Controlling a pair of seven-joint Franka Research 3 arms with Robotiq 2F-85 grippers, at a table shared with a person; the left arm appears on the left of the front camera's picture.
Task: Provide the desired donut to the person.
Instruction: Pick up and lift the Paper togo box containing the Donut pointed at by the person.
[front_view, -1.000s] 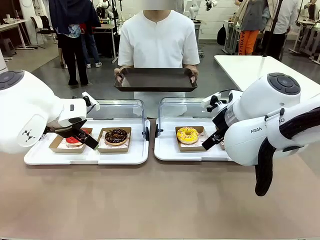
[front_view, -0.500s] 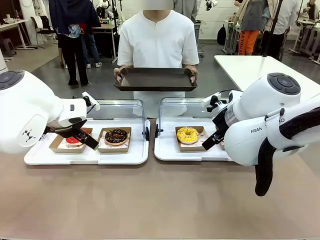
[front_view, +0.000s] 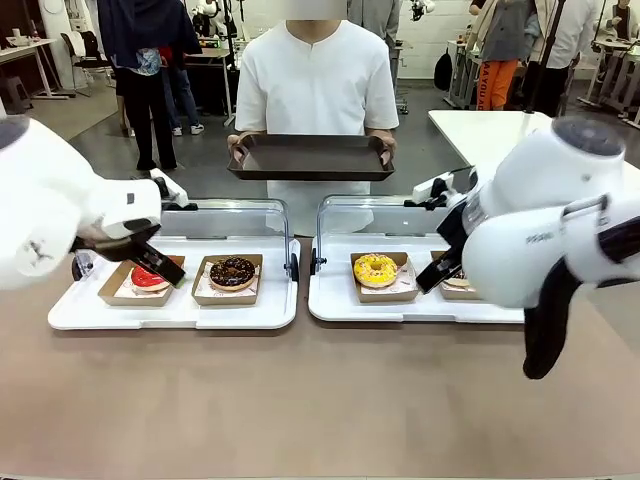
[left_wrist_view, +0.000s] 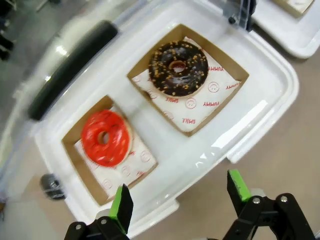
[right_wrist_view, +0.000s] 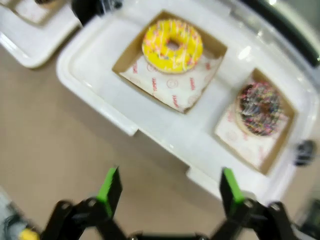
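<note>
The person (front_view: 316, 85) holds a tray (front_view: 311, 158) out, ready to be served. The left gripper (left_wrist_view: 180, 192) and right gripper (right_wrist_view: 170, 181) stand open and empty.

Yellow donut (right_wrist_view: 172, 45), sprinkled donut (right_wrist_view: 260, 109) boxed in white tray (right_wrist_view: 95, 85); right jaws spread, empty, over tabletop (right_wrist_view: 50, 150).

Red print "SMILE" and "YUMMY", with small smiley-face marks, on the white paper liner (left_wrist_view: 200, 102) under the chocolate donut (left_wrist_view: 178, 68); similar red print, too blurred to read, on the second liner (right_wrist_view: 170, 85) under the yellow donut (right_wrist_view: 172, 45); dark letters beginning "FRAN" on the right arm's white casing (front_view: 541, 239).
</note>
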